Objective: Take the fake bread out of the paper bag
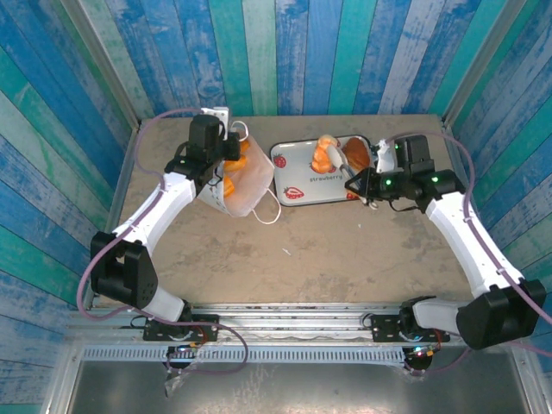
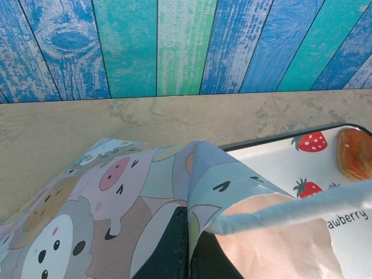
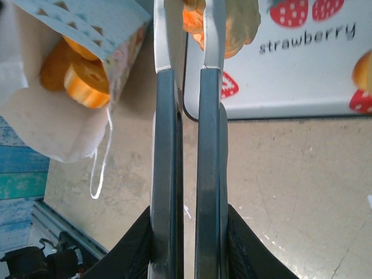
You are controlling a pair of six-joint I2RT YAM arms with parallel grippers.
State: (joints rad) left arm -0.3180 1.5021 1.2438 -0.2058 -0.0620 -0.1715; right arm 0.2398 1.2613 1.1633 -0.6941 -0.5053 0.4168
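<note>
"Top external, biggest thing first: what's under you?"

"My tan table (image 1: pixel 345 250), walled by blue and green planks (image 1: pixel 302 52). Toward its far side lies a white strawberry-print tray (image 1: pixel 293 162). Just left of that is the paper bag (image 1: pixel 250 194), tilted over with its mouth open."

"And what you're meant to empty out of it?"

"The fake bread (image 1: pixel 233 184) is in the bag, showing as glossy orange pieces past the rim. My right wrist camera looks into the mouth and catches at least two of them (image 3: pixel 81 81). One pastry rests on the tray's far half: a browner roll (image 1: pixel 355 153)."

"Your grippers?"

"My left gripper (image 1: pixel 224 162) is clamped on the bag's upper rim. On the left wrist camera the cartoon-animal print of the bag (image 2: pixel 116 192) folds down between my dark fingers (image 2: pixel 168 250). My right gripper (image 1: pixel 354 181) hangs above the tray's right side. Its fingers (image 3: pixel 165 116) are drawn almost together, and I can see a pair of tongs pinched between them, with an orange pastry at the tips."

"Anything smaller?"

"The bag's thin white cord handle (image 1: pixel 272 211) lies looped on the table at the bag's near corner. A second cord (image 2: pixel 290 206) stretches across my left wrist view, in front of the tray."
</note>
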